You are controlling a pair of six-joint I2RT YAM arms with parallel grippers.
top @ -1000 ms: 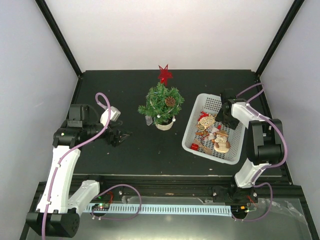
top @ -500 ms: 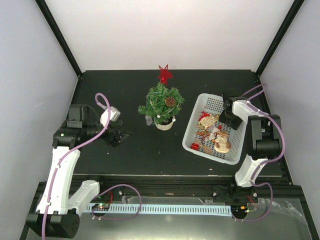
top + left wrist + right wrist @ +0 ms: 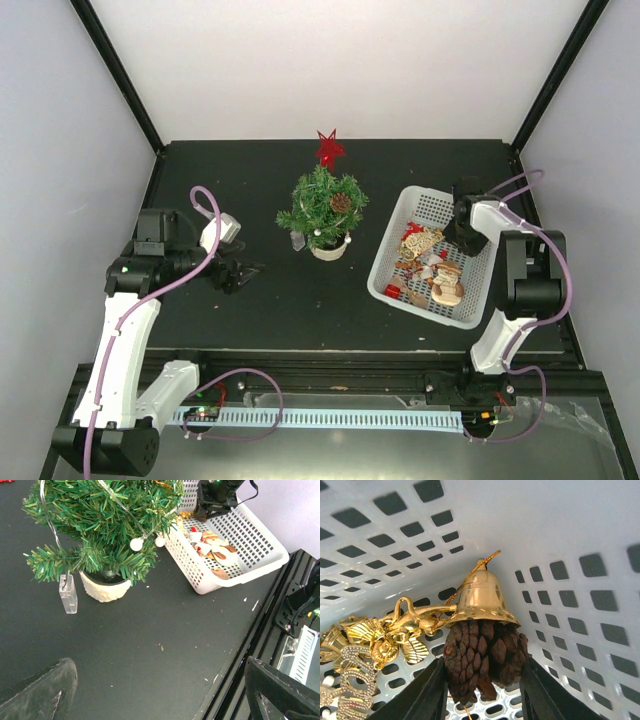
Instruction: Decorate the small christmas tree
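The small christmas tree (image 3: 322, 205) stands in its cream pot (image 3: 328, 248) at the table's middle back, with a red star (image 3: 329, 148) on top, a pine cone (image 3: 341, 202) and white beads. It also fills the upper left of the left wrist view (image 3: 100, 525). My right gripper (image 3: 458, 238) reaches into the far end of the white basket (image 3: 378, 265). In the right wrist view its jaws (image 3: 482, 690) press both sides of a brown pine-cone cluster (image 3: 482, 660) hung under a gold bell (image 3: 482, 597). My left gripper (image 3: 245, 270) hangs open over bare table, left of the tree.
Inside the basket (image 3: 560, 520) lie gold ornaments (image 3: 375, 645), wooden figures (image 3: 443, 285) and a red piece (image 3: 392, 292). A clear tag (image 3: 68, 594) dangles from a lower branch. The table's front rail (image 3: 260, 630) runs at the right of the left wrist view.
My right gripper has moved slightly to the right and its jaws have narrowed onto the pine cones. The basket has shifted slightly. The left arm has not moved.
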